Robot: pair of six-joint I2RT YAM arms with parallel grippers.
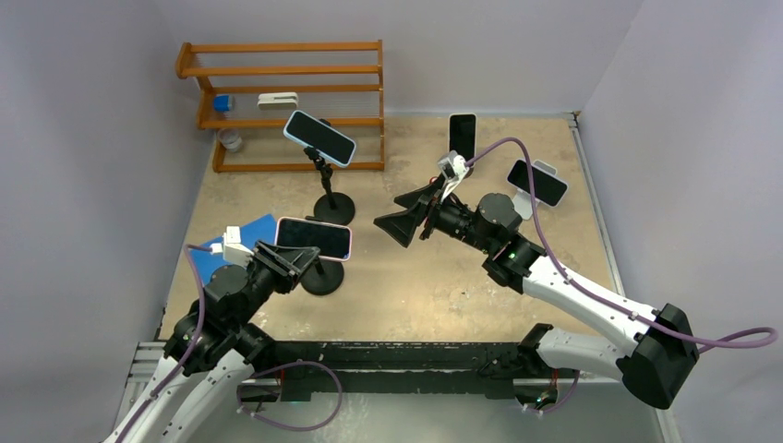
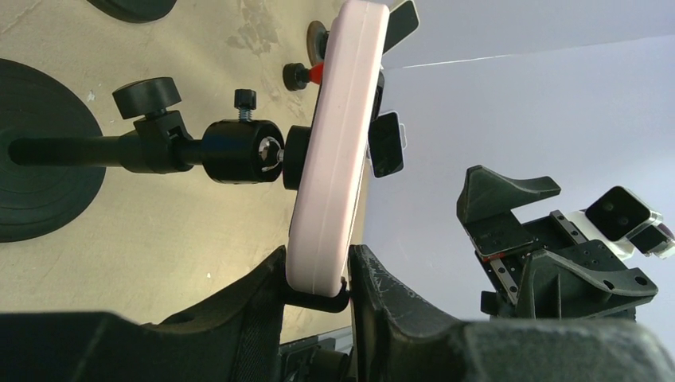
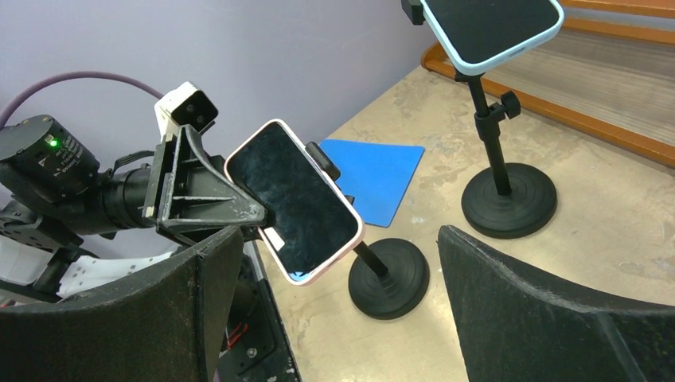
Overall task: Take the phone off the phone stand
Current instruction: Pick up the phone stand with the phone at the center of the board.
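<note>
A pink-cased phone (image 1: 314, 238) sits face up in the clamp of a black stand (image 1: 323, 277) at the front left. My left gripper (image 1: 286, 253) is shut on the phone's near end. In the left wrist view the phone (image 2: 334, 151) is edge-on, and the gripper (image 2: 317, 267) has one finger on each face, at the clamp's black hook (image 2: 318, 301). The stand's ball joint (image 2: 239, 150) and pole reach left to its base. My right gripper (image 1: 395, 221) is open and empty, to the right of the phone and pointing at it. In the right wrist view (image 3: 338, 232) the phone (image 3: 294, 199) lies beyond its spread fingers.
A light-blue-cased phone (image 1: 319, 137) stands on a second black stand (image 1: 334, 209) behind. A black phone (image 1: 462, 134) and another phone (image 1: 536, 182) stand at the back right. A wooden rack (image 1: 286, 101) is at the back left. A blue pad (image 1: 242, 242) lies beside the left arm.
</note>
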